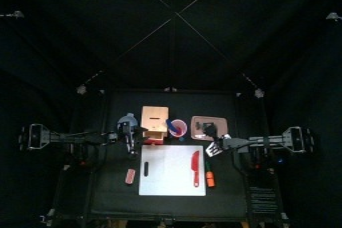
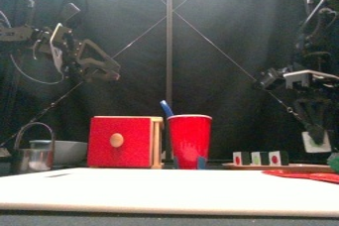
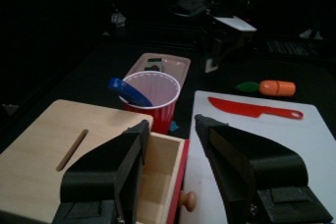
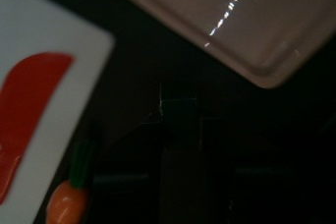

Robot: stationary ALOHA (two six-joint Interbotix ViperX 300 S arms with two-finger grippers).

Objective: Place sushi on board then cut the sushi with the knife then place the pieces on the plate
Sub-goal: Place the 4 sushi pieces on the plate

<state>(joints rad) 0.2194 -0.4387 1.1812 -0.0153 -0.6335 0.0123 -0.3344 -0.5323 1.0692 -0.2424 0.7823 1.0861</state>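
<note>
On the small black table (image 1: pixel 96 196), closed in by black curtains at the back and sides, a flat white cutting board (image 1: pixel 167 172) lies near the front edge, rectangular and smooth. A red toy knife (image 1: pixel 195 165) lies flat on the board's right half. A small orange carrot toy (image 3: pixel 276 87) with a green top sits just off the board's right edge. Behind the board stand, from left to right, a pale wooden box (image 2: pixel 126 141) with a red drawer front and a round knob, a glossy red cup (image 2: pixel 189 139) holding a blue knife (image 2: pixel 166 107), and a shallow pink tray (image 4: pixel 197 2) with rounded corners. The sushi pieces (image 2: pixel 256 158), dark blocks with pale end faces, rest on the tray. Left of the box sit a round metal cutter (image 2: pixel 38 154) with a wire handle and a blue-grey bowl (image 2: pixel 69 151). The left gripper (image 3: pixel 171 128) hovers over the box, jaws spread wide and empty. The right gripper (image 2: pixel 315 131) hangs between board and tray; whether its jaws are apart cannot be told.
</note>
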